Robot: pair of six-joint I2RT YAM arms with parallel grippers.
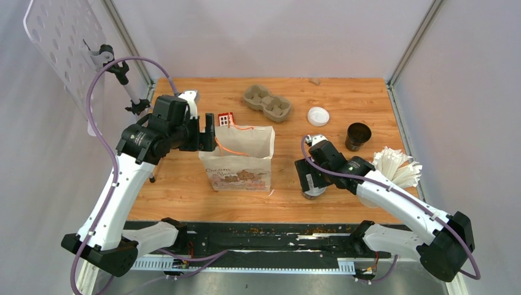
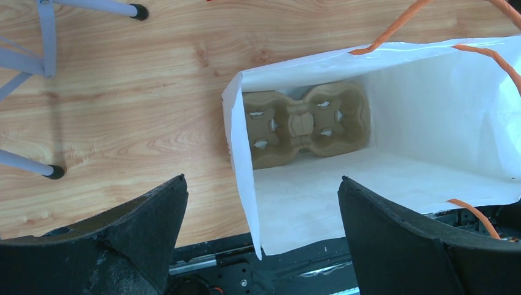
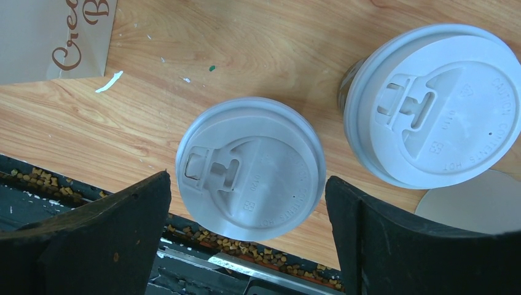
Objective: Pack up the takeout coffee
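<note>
Two takeout coffee cups with white lids stand near the table's front edge. In the right wrist view, one cup (image 3: 250,167) sits between the fingers of my open right gripper (image 3: 247,177), untouched, and the other cup (image 3: 433,104) stands just beyond to the right. From above, my right gripper (image 1: 310,178) hovers over one cup (image 1: 313,193); the other is hidden under the arm. My left gripper (image 1: 207,132) is open and empty at the left rim of the white paper bag (image 1: 239,161). In the left wrist view it (image 2: 262,179) straddles the bag's wall (image 2: 242,184).
A pulp cup tray (image 2: 307,123) lies in the bag's bottom. A second pulp tray (image 1: 266,102) sits at the back. A loose white lid (image 1: 318,115), an open dark cup (image 1: 358,136) and a holder of white sticks (image 1: 396,166) are on the right.
</note>
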